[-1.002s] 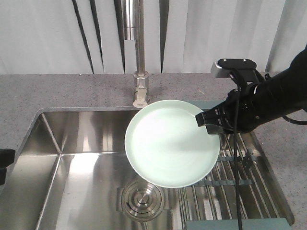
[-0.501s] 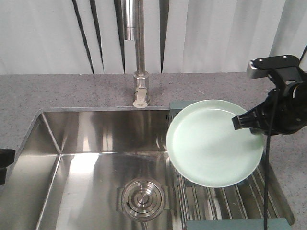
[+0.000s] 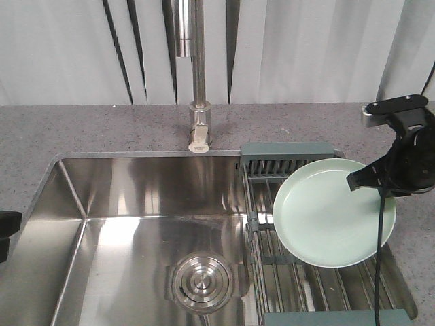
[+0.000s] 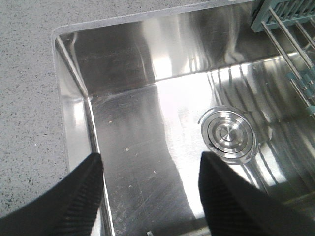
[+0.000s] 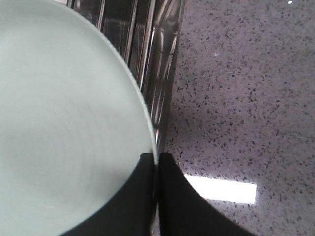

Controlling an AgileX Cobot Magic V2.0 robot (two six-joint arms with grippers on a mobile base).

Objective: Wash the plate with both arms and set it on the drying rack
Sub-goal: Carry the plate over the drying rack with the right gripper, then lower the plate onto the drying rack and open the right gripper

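The pale mint-green plate (image 3: 333, 212) (image 5: 64, 128) hangs tilted over the drying rack (image 3: 289, 165), face towards the front camera. My right gripper (image 3: 359, 180) (image 5: 156, 160) is shut on the plate's right rim, one finger on each face. The rack's wire bars (image 5: 140, 34) show just past the plate's edge in the right wrist view. My left gripper (image 4: 150, 169) is open above the left part of the steel sink (image 4: 147, 128), with nothing between its fingers; in the front view only a dark bit of the left arm (image 3: 7, 227) shows at the left edge.
The tap (image 3: 197, 75) stands behind the sink on the speckled grey counter (image 3: 102, 129). A round steel drain (image 3: 202, 280) (image 4: 229, 135) sits in the sink floor. The rack's corner (image 4: 283, 14) shows at the upper right of the left wrist view. Counter (image 5: 246, 88) lies right of the rack.
My right arm has carried the plate to the right, from over the sink's middle to above the drying rack, and slightly down. The left arm has not moved.
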